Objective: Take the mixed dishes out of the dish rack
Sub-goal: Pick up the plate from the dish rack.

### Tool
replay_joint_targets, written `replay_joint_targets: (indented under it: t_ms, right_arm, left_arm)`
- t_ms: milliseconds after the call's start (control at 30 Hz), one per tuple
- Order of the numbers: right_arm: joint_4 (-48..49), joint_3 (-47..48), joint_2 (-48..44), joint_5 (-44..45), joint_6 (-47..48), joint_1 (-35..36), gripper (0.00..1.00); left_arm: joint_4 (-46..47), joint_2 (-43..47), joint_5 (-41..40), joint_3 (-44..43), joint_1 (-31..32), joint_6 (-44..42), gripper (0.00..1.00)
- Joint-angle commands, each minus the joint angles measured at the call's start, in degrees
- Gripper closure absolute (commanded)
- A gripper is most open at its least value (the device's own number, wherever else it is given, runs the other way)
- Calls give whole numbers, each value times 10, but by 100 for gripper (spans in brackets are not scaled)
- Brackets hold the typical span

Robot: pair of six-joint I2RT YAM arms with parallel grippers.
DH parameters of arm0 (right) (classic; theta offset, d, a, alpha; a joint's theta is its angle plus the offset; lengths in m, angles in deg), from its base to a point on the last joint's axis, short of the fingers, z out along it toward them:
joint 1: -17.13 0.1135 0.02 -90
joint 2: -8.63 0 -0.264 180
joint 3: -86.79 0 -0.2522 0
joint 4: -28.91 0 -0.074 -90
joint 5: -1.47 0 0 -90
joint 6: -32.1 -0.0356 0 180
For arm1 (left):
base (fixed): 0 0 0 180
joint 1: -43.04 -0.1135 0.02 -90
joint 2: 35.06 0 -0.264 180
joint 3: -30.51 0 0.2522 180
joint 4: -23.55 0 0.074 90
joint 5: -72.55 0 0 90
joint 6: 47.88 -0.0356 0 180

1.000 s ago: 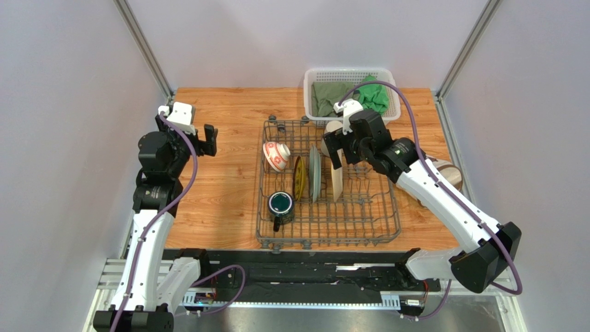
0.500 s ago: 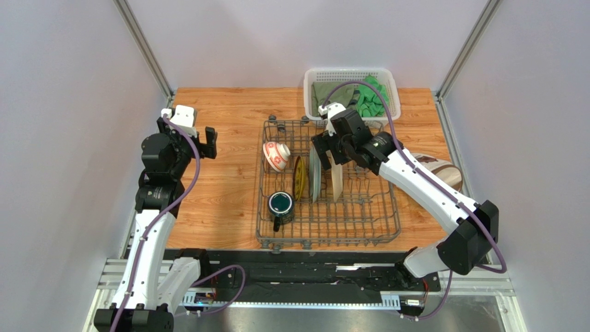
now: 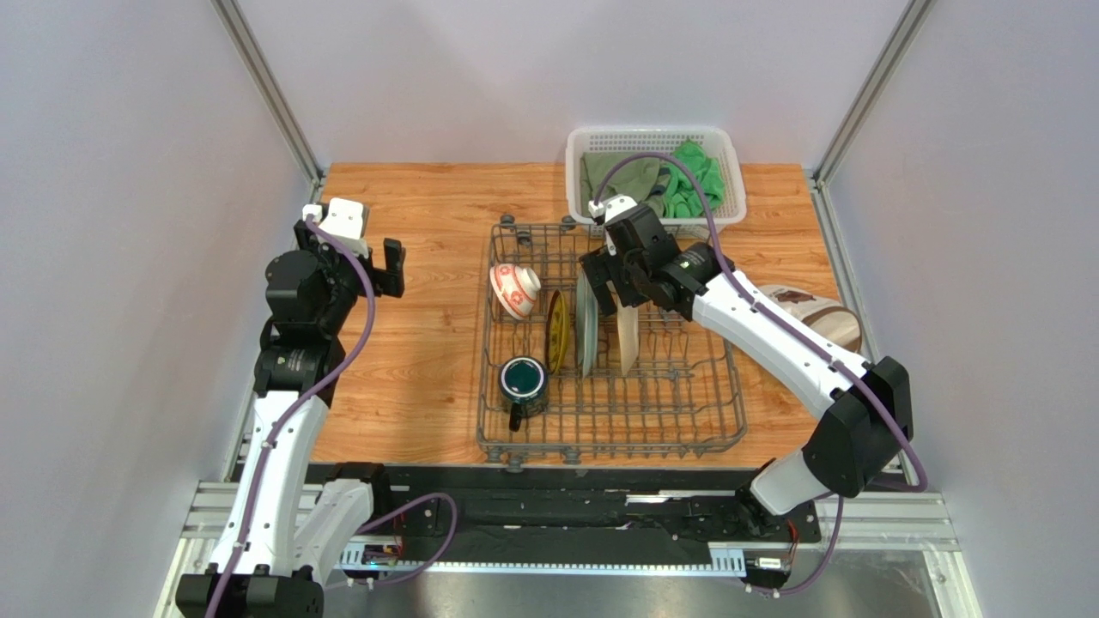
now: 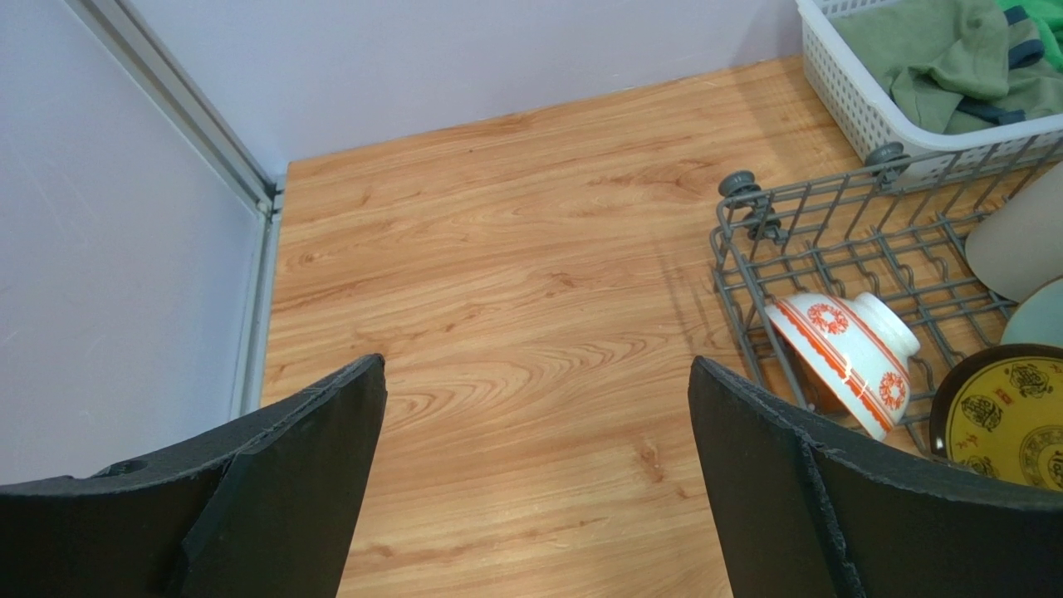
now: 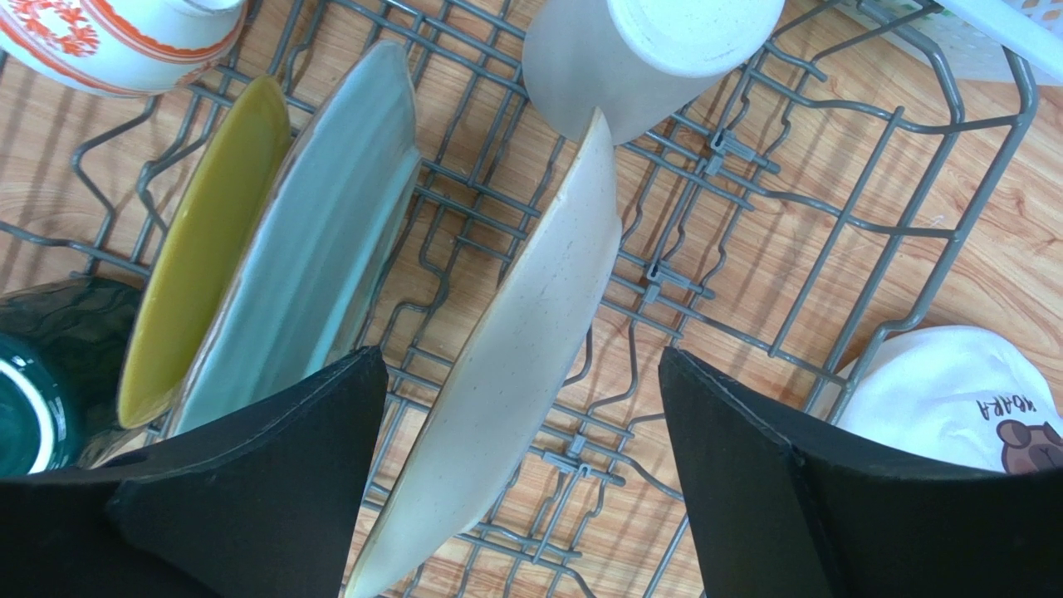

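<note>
From where I stand, the right arm reaches over the dish rack (image 3: 613, 453), and its right claw (image 3: 614, 290) hangs wide above the cream plate (image 5: 537, 312), holding nothing. The plate stands on edge between the tines, its rim running from the far side of the rack toward the near side. It sits directly beneath the claw, one finger to each face, with a gap showing on both sides. Seen from the wrist, the plate cuts across that gap at a slant, not square to the jaws.

The pale green plate (image 5: 325, 237) stands just beside it on the left, with the yellow-and-green plate (image 5: 206, 237) next over. I'd judge the left-hand finger has little room there.

The tall beige cup (image 5: 636, 50) lies beyond the cream plate's far end. The patterned bowl (image 4: 842, 361) and dark mug (image 3: 523, 380) sit at the rack's left side.

The left claw (image 4: 537, 364) hovers wide and empty over bare bench (image 4: 499, 249), well apart from the plates, so the right arm is plainly nearer.
</note>
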Motion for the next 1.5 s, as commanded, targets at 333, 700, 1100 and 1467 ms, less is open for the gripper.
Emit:
replay_joint_targets:
  t_ms: [333,700,1100,1467]
  right_arm:
    - [30,-32,-1,18,-12,2,23]
    - [40,-54,-4,-9,-19,2,43]
    - [25,-25,-5,-6,-20,2,64]
    - [-9,40,5,2,-21,3,87]
  left_arm:
    - [29,9,-2,9,-2,-9,1]
    - [27,10,-2,9,-2,-9,1]
    - [29,8,-1,6,-2,-8,1]
    - [31,7,-4,10,-2,-9,1]
